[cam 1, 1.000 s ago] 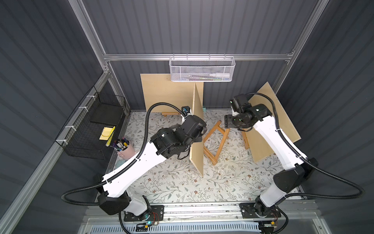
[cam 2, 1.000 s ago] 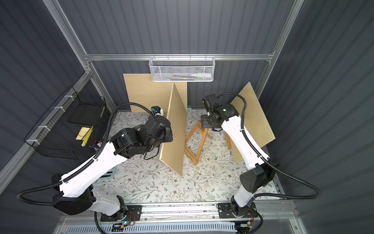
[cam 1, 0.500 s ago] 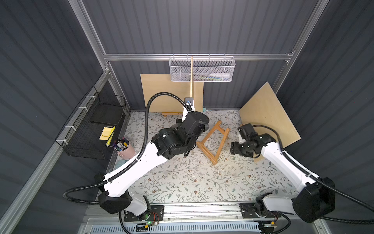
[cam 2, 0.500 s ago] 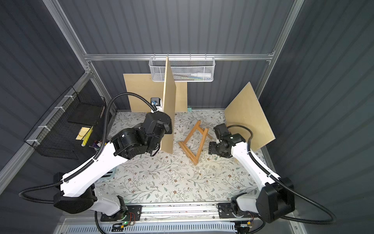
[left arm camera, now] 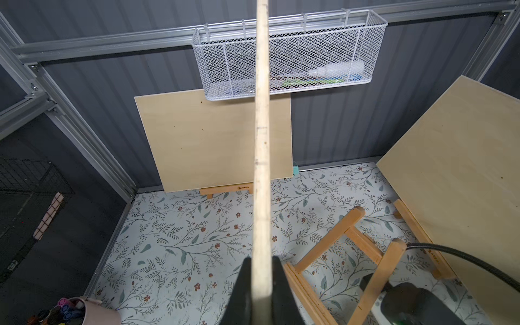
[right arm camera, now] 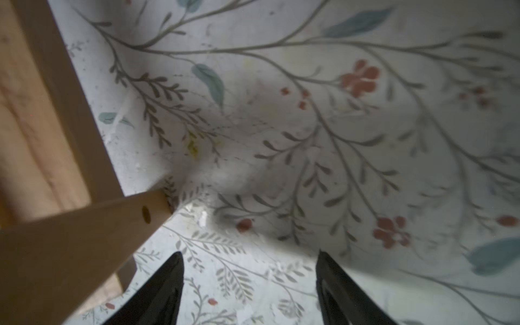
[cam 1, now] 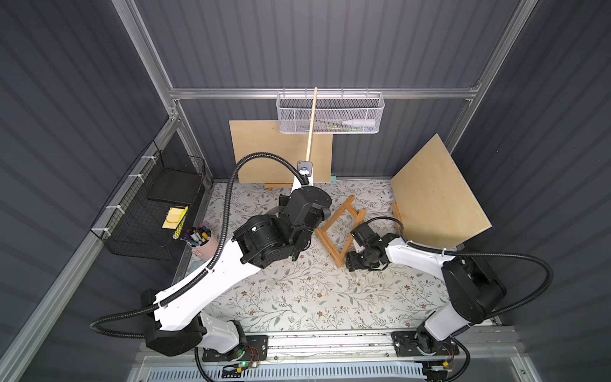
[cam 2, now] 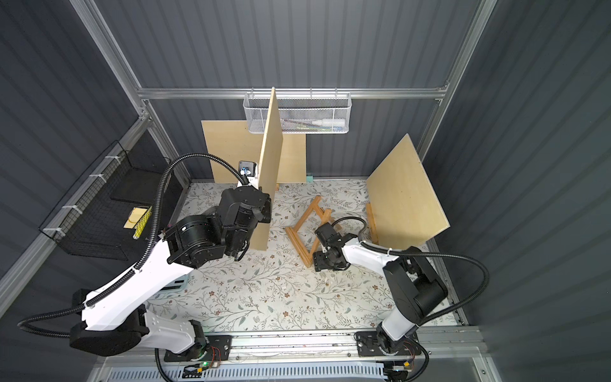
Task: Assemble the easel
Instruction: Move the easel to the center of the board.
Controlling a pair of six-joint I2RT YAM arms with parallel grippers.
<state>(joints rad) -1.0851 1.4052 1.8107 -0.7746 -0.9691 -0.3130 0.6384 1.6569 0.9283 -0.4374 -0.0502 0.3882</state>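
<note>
- Around the cell, dark ribbed walls are boxing in the workspace, and a floral-print table is lying flat beneath. It looks matte, and I judge it is likely giving wooden feet fair grip.
- Against the rear wall a back board is leaning, and at the right a side board is doing likewise. Each is resting on small wooden easels, seemingly as finished examples.
- Between them, a held board is standing upright on edge because the left gripper is pinching one edge, its jaws closed tight on the wood. I cannot tell whether its bottom is touching the table.
- Just beside it, the easel frame is already standing on its legs.
- Near that frame's leg end, the right gripper is hovering low with its jaws spread and gripping nothing — probably lining up on the leg.
</note>
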